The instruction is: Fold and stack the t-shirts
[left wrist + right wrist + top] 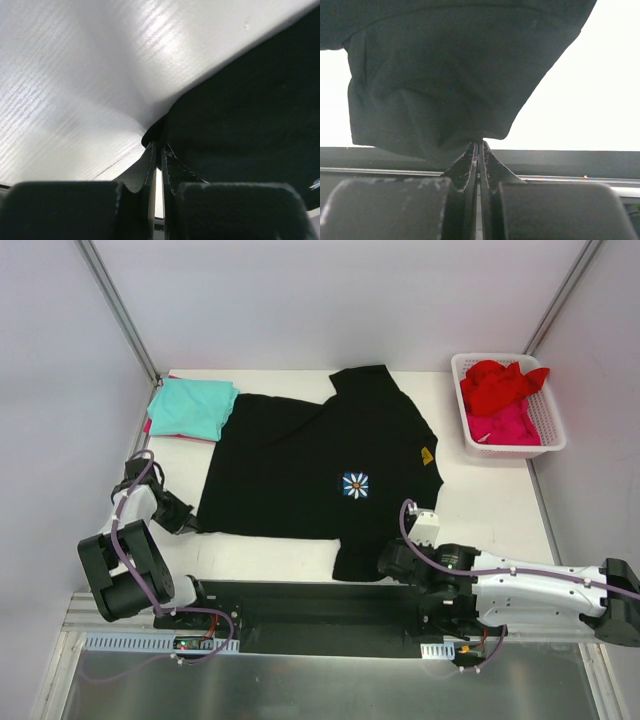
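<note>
A large black t-shirt [300, 460] with a small flower print [355, 485] lies spread flat over the white table [490, 510]. My left gripper [192, 524] is at its near left corner, shut on the cloth's edge [159, 147]. Black fabric [240, 125] fills the right of the left wrist view. My right gripper [385, 562] is at the near right corner, by the lower sleeve, shut on a pinch of the black shirt [480, 143], which bunches above the fingertips [445, 75]. A folded teal t-shirt [195, 405] rests at the back left on a pink one [150, 427].
A white slotted basket [553, 425] at the back right holds a red shirt [500, 385] and a pink shirt [505, 425]. Grey walls close the table on three sides. A dark rail [300, 615] with the arm bases runs along the near edge.
</note>
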Tool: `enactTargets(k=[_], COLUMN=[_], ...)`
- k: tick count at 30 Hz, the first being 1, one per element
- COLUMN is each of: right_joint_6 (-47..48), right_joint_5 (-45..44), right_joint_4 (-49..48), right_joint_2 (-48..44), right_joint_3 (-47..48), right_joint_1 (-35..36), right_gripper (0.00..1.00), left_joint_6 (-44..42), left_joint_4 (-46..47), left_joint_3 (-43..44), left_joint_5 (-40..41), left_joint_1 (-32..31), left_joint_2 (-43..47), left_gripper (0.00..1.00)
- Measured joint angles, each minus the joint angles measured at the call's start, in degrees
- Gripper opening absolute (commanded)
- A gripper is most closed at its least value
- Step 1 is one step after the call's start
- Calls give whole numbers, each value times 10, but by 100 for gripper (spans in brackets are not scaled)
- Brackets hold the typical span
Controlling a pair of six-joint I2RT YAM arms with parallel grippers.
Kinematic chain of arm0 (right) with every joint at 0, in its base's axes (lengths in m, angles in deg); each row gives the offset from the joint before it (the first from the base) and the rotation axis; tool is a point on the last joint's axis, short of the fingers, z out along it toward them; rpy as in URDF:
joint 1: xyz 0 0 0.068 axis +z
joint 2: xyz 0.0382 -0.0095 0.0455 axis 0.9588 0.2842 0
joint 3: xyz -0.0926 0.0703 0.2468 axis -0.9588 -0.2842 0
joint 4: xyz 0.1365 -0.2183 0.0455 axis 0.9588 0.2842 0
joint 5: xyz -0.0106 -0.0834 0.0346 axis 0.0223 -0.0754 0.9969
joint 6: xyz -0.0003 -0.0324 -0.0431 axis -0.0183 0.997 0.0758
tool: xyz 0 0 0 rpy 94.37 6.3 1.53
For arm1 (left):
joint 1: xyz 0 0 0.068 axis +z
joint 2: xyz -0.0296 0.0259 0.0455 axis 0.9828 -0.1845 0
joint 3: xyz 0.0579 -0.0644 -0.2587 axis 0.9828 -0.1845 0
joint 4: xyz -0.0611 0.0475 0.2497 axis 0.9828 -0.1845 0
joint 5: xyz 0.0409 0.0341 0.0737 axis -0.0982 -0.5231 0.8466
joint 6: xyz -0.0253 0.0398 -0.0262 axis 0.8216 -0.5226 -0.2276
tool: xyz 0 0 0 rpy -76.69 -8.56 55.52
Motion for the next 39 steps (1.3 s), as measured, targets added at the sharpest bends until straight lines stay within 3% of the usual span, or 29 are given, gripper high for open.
enactTargets(k=[5, 10, 24, 32, 39], right_joint_6=[26, 89, 319, 376, 386], right_joint_5=[-32, -65, -40, 5, 40], right_joint_4=[57, 90, 60, 46, 75], right_joint_2=[-34, -52, 9, 50, 34], right_joint_3=[43, 111, 236, 289, 308], right_joint_1=[-32, -109, -341, -405, -411], right_gripper=[1, 1, 1, 1, 1], left_joint_6=[-1, -8, -16, -27, -27], left_joint_4=[-7, -9, -14, -22, -27], left_joint_3=[4, 21, 47, 56, 58], left_joint_5=[-22, -57, -103, -108, -106], left_joint_1=[0, 0, 0, -1, -37], left_joint_2=[42, 76, 195, 206, 244], left_gripper=[0, 0, 0, 0, 0])
